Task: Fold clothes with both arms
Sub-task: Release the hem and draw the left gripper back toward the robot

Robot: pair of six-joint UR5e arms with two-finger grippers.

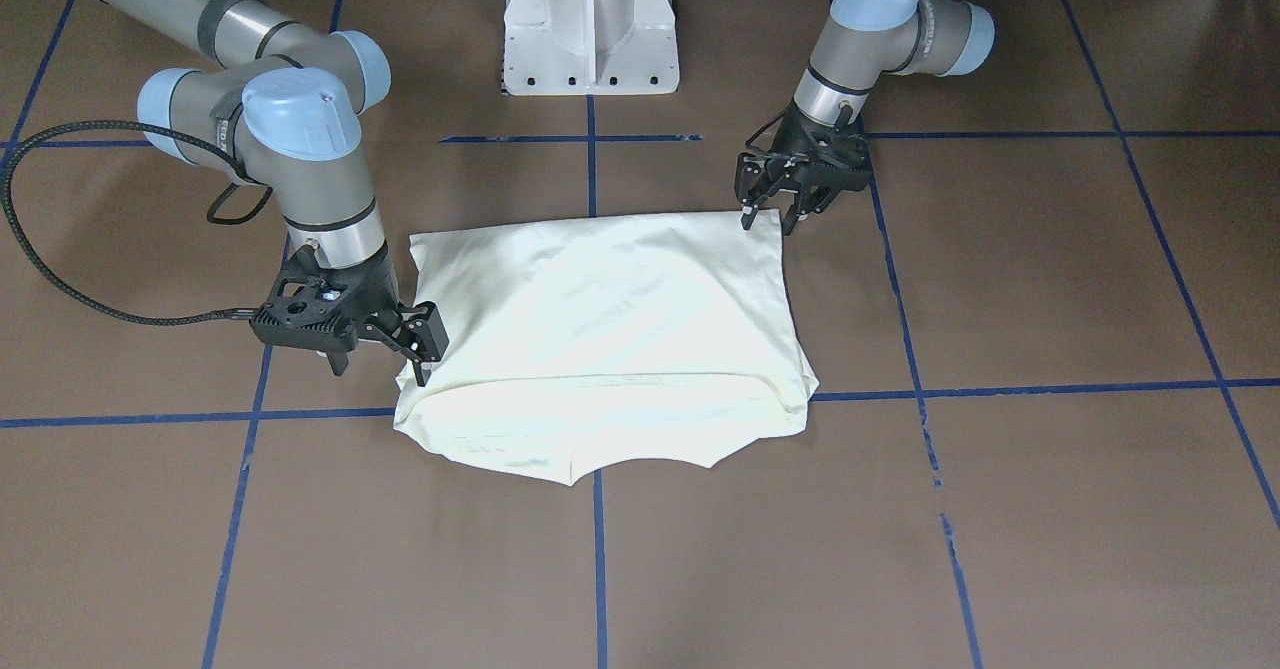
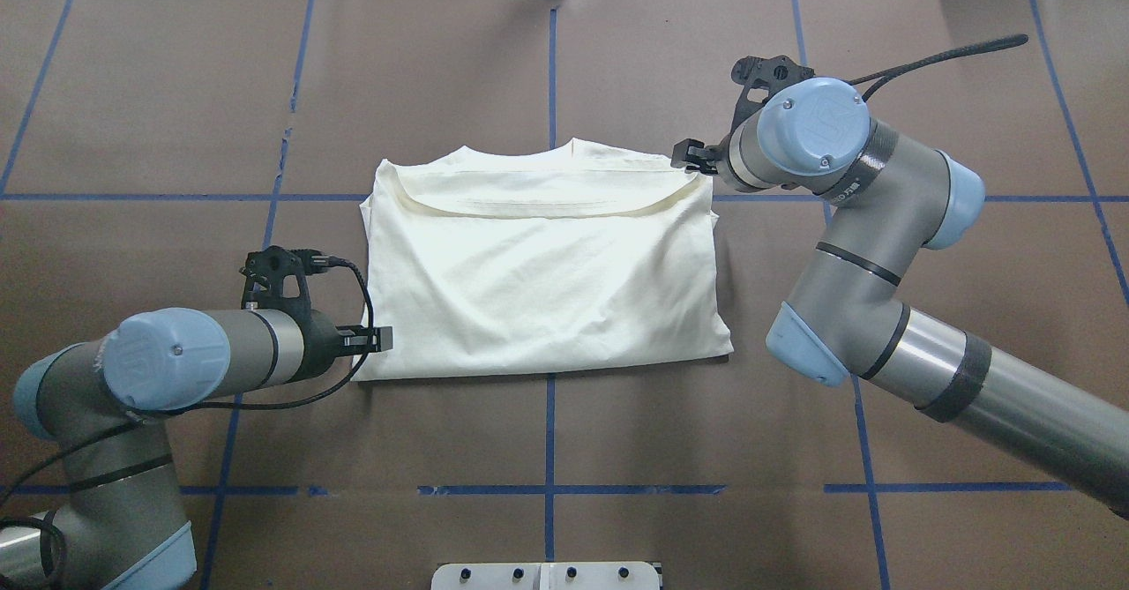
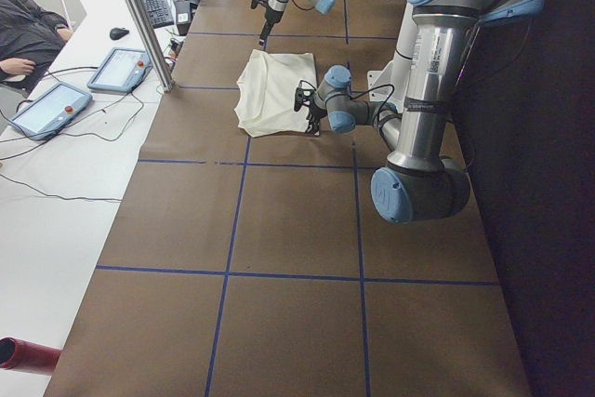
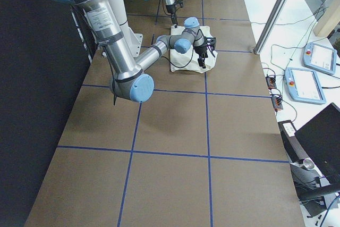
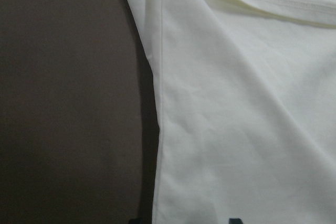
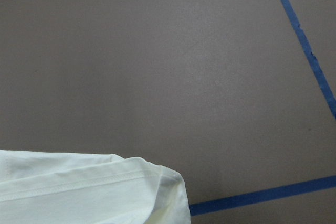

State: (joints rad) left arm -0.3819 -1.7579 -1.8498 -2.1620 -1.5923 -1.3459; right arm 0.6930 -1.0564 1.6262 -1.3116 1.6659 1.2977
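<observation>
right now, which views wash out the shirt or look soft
Front-facing view: shirt blown out mid-panel, creases lost; overhead view: even light, folds readable; left wrist view: soft focus, dark shadow along the shirt's edge; right wrist view: its stitching fairly sharp.

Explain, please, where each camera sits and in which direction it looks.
Front-facing: across the table, facing the white base, steeply down; left arm at picture right, right arm left.
Overhead: behind the robot, looking forward and down on the T-shirt; both arms.
Exterior left: table's end, along the table; left arm near.
Exterior right: opposite end; right arm near.
Left wrist: down on the T-shirt's edge; left claw, tips only.
Right wrist: down on a T-shirt corner and table; no body.
Shared: front-facing and overhead show the whole T-shirt.
</observation>
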